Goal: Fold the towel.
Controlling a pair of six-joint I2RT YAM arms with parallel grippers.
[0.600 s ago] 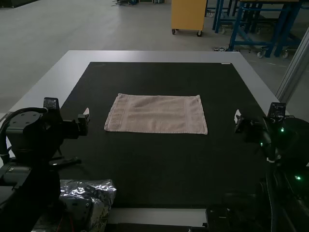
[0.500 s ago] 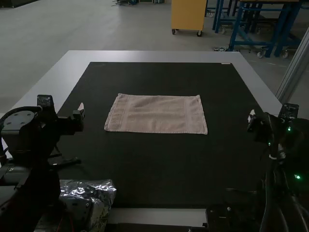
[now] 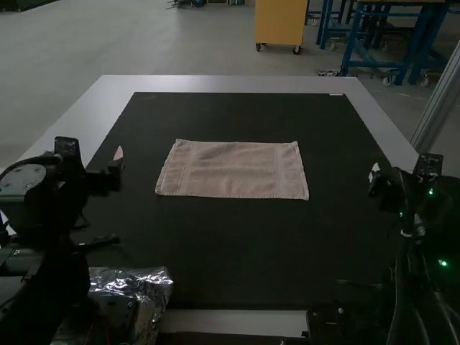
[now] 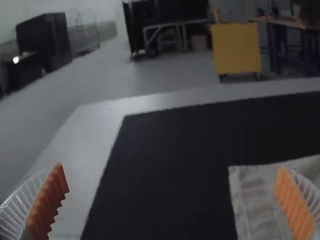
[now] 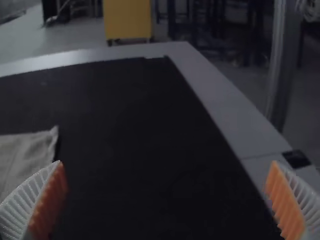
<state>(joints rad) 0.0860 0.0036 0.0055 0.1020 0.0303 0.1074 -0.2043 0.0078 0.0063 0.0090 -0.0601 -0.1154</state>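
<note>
My orange-padded left gripper (image 3: 117,161) and right gripper (image 3: 374,175): spread wide | beige rectangular terry towel (image 3: 233,169): flat on black rectangular mat (image 3: 237,244)

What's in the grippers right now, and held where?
Nothing: the left gripper and right gripper are both open and empty, and the towel lies flat on the black mat.

Towel (image 4: 253,200) partly outside wrist views

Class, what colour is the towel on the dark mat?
The towel is a plain pinkish beige; the high view shows it best.
</note>
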